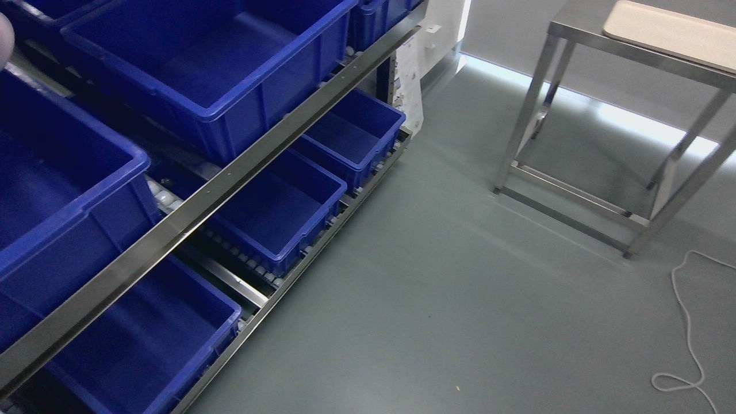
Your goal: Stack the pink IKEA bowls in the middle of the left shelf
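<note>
Neither hand is in the head view, so I cannot tell whether either is released, clenched or grasping anything, and places here are given between the things themselves.

The shelf (pixel 230 178) fills the left side, its steel front rail running on a slant from the lower left to the top centre. Above that rail sit two large blue bins: the far bin (pixel 218 63), and the near bin (pixel 63 190), cut off by the left edge. Both look empty as far as their insides show. Between them, white rollers (pixel 164 195) show under the bins.

Below the rail are three smaller bins in a row (all of them blue, all looking bare inside): the end bin (pixel 356 132), the middle bin (pixel 276 207) just beside it, and the low bin (pixel 149 339) at the bottom left.

A pale shape (pixel 4 34), pinkish and rounded, shows at the far upper-left edge; it is too cropped to tell whether it is a bowl.

Well apart, at the upper right, stands a steel table (pixel 575 34) with a pale tray (pixel 673 29) on top. A white cable (pixel 684 322) lies looped on the grey floor (pixel 460 287) near the table.
</note>
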You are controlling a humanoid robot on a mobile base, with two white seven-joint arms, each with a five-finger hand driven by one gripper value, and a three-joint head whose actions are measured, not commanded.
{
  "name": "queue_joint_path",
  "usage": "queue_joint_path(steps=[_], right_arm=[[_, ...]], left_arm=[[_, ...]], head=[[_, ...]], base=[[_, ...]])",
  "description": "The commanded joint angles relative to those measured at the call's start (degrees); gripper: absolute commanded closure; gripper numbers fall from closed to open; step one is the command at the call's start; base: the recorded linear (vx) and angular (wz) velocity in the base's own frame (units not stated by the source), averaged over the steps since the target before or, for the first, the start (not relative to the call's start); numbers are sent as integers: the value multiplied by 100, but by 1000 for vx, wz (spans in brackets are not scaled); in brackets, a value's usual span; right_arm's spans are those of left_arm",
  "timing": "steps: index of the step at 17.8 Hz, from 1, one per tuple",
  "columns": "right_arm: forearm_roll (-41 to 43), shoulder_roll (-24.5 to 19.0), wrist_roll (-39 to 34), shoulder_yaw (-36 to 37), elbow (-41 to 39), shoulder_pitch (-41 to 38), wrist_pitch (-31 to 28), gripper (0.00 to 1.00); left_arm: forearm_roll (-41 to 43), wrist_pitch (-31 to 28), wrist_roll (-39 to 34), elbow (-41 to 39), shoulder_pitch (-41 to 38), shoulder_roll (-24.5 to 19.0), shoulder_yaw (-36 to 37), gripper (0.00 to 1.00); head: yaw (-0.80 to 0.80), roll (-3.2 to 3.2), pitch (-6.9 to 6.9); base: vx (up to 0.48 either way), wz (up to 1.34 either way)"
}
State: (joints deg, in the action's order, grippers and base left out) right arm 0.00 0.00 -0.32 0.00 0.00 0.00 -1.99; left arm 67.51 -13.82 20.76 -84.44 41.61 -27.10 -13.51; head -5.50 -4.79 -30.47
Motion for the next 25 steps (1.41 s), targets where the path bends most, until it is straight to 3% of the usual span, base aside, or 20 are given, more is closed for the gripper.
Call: queue_joint_path(steps=[1,4,6,9,14,17,23,24,25], right_arm=[[0,100,-4,62,-193,-9,-3,0],[0,100,-4,62,-193,-9,-3,0],[0,100,-4,62,-193,-9,-3,0],[0,100,-4,62,-193,-9,-3,0],[0,100,-4,62,-193,-9,-3,0],[0,100,-4,62,-193,-9,-3,0],[0,100,-4,62,-193,-9,-3,0],[0,100,-4,62,-193,-9,-3,0],[0,100,-4,62,-193,-9,-3,0]], left_arm=[[-36,-112,252,-37,-48,-787,-91,33],[-54,-112,420,-37,-48,-788,112,23],[-141,-42,438,-29,-5,-762,304,11],[-510,502,447,-29,214,-762,621,10],[-546,547,447,-29,364,-727,947,10],[-546,547,201,-46,356,-183,991,10],[-546,732,104,-64,356,292,1132,11],[-572,706,-44,-72,408,493,1088,11],[-720,705,-141,-73,470,1087,853,10]], head=[[0,0,0],[0,0,0],[0,0,0],[0,0,0],[0,0,0],[0,0,0],[0,0,0],[0,0,0],[0,0,0]], base=[[-2,424],[21,502],[30,489],[27,414],[18,213],[10,102],[10,136],[12,114],[4,70]])
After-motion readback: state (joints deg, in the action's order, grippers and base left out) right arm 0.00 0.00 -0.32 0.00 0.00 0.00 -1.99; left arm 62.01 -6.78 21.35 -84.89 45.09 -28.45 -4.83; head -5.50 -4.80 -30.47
